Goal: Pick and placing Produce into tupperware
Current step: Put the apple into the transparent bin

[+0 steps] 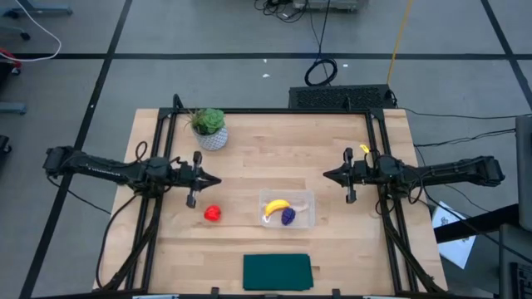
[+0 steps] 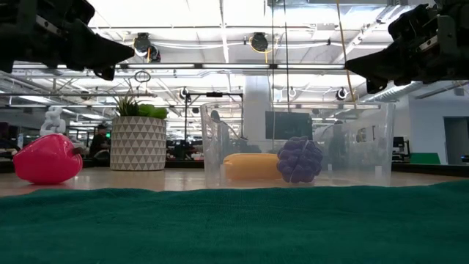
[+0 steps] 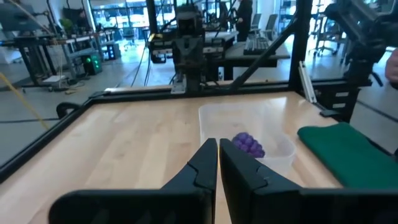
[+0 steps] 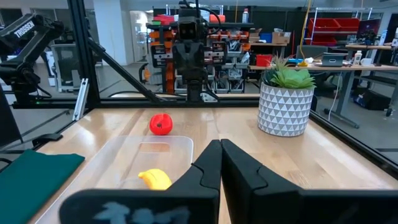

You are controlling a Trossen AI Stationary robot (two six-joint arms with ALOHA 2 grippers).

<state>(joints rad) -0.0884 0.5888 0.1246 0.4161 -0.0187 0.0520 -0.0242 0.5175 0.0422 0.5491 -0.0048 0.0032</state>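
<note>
Left pincer [image 1: 218,179]: fingers pressed together, holding nothing; it hangs above the worktop [image 1: 274,137], a little behind the red fruit.
Potted plant [image 1: 209,127]: stands near the back left corner, not part of the job.
Red round fruit [image 1: 213,213]: lies alone on the bare wood, left of the container and apart from it.
Tupperware [image 1: 304,199]: clear shallow box in the middle of the worktop, toward the front.
Banana [image 1: 276,207]: already inside the tupperware, at its left side.
Grape bunch [image 1: 288,216]: also inside, just beside the banana.
Green mat [image 1: 278,272]: at the front edge, nothing on it.
Right pincer [image 1: 326,175]: fingers together too, empty, hovering behind the right end of the tupperware.
Step in hand: I judge two of three pieces are placed; only the red fruit remains outside.
Next move: probably the left arm, being nearer, must spread its fingers, come down over the red fruit, grip it, and carry it right into the box.
</note>
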